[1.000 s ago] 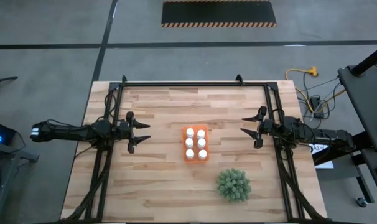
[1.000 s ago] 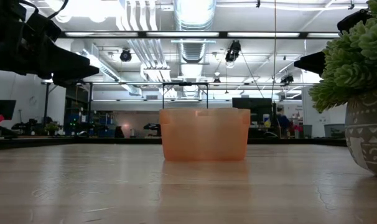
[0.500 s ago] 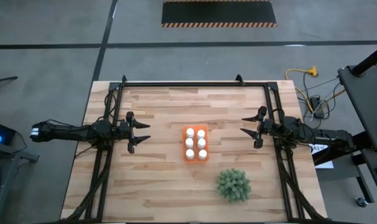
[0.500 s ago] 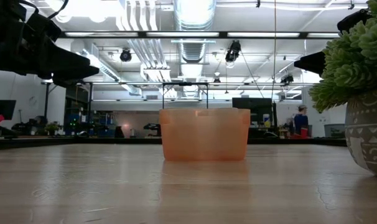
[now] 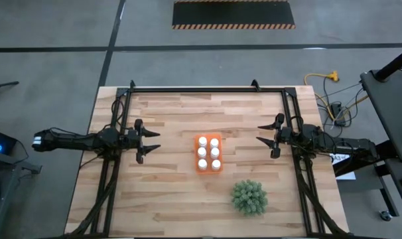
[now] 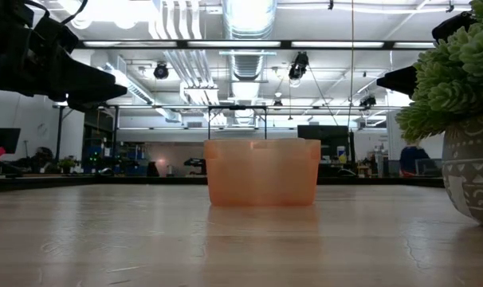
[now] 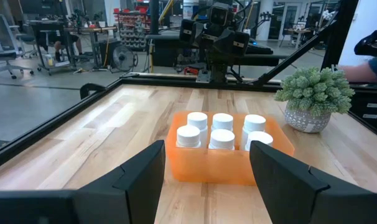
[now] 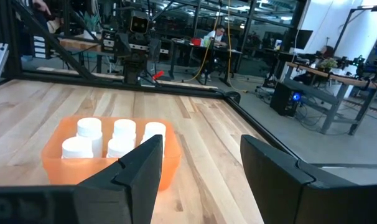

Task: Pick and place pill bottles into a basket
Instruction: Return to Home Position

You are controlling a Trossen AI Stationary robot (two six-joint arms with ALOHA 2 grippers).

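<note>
The orange basket [image 5: 208, 153] stands at the table's middle with several white pill bottles [image 5: 208, 152] upright inside it in two rows; it also shows in the low view [image 6: 262, 172], the left wrist view [image 7: 229, 155] and the right wrist view [image 8: 114, 158]. My left gripper [image 5: 154, 141] is open and empty, left of the basket and above the table. My right gripper [image 5: 262, 135] is open and empty, right of the basket.
A round green spiky plant [image 5: 249, 197] in a patterned pot [image 6: 473, 171] stands near the front right of the table. A black frame [image 5: 207, 89] runs along the table's far and side edges. Bare wood [image 5: 168, 192] lies on all sides of the basket.
</note>
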